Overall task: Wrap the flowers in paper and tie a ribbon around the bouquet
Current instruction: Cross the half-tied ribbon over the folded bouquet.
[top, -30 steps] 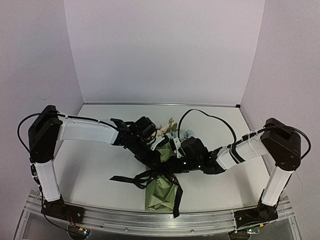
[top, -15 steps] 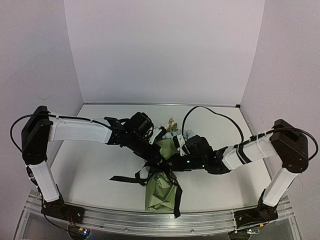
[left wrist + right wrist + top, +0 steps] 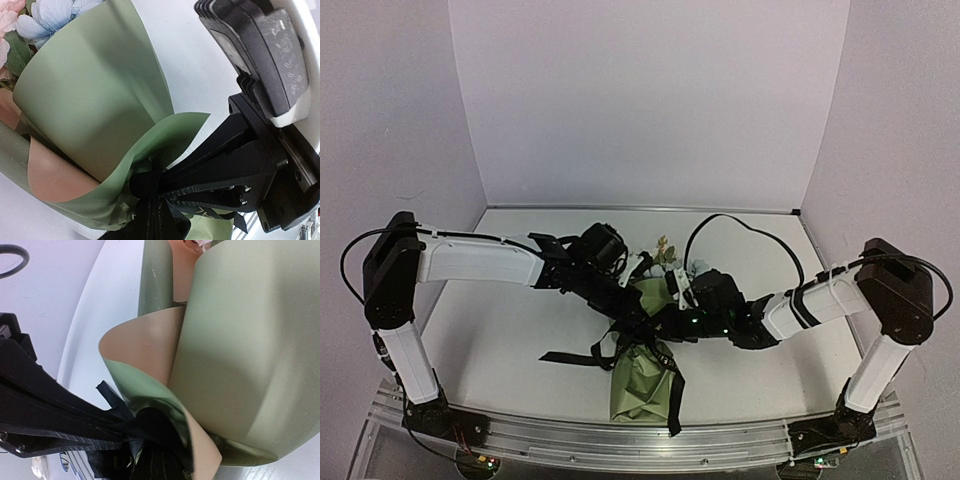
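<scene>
At the bouquet (image 3: 642,378) waist, left fingers (image 3: 628,312) and right fingers (image 3: 670,324) tight on the ribbon (image 3: 570,358)

The left pincer (image 3: 632,320) has closed the last bit at the bouquet's (image 3: 642,380) waist. The left arm's (image 3: 485,262) elbow has swung outward, and the right arm's (image 3: 820,300) slightly too.

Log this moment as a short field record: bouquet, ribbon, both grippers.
bouquet: flowers wrapped in olive-green paper, lying on the table, blooms at the far end
ribbon: black, around the bouquet's narrow waist, loose ends trailing left and toward the near edge
left gripper: shut on the ribbon at the waist
right gripper: shut on the ribbon, tip to tip with the left gripper
</scene>
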Controlling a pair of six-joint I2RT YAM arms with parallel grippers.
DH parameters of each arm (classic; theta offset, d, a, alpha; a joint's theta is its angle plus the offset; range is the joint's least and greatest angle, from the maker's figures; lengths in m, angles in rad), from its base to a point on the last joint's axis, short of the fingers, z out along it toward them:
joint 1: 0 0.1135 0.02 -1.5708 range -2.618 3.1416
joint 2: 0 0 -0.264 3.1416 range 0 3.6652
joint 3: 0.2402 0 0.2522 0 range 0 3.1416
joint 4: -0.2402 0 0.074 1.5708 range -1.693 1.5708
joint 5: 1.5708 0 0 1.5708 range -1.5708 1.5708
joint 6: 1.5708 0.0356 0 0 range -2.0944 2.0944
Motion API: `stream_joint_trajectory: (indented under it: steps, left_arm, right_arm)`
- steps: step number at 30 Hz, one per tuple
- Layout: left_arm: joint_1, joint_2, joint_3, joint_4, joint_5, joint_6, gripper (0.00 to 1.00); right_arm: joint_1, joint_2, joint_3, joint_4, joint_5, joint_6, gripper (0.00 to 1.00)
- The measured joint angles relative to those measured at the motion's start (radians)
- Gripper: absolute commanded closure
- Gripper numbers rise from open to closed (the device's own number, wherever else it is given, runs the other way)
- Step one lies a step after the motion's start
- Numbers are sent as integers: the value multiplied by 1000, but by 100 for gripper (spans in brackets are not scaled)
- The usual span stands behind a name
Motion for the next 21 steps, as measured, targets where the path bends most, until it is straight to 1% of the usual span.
stream_joint_trajectory:
  steps: [4,9,14,21]
  left_arm:
    - [0,0,5,2,19,0,100]
    - [0,-5,4,3,76,0,100]
    - [1,-27,2,9,127,-1,100]
    - [1,-27,1,16,161,-26,99]
  right_arm:
    - [0,15,0,40,-12,21,100]
    - [-5,69,8,85,-23,52,100]
    - [-39,130,10,187,-39,109,100]
    - [-82,171,10,312,-56,171,100]
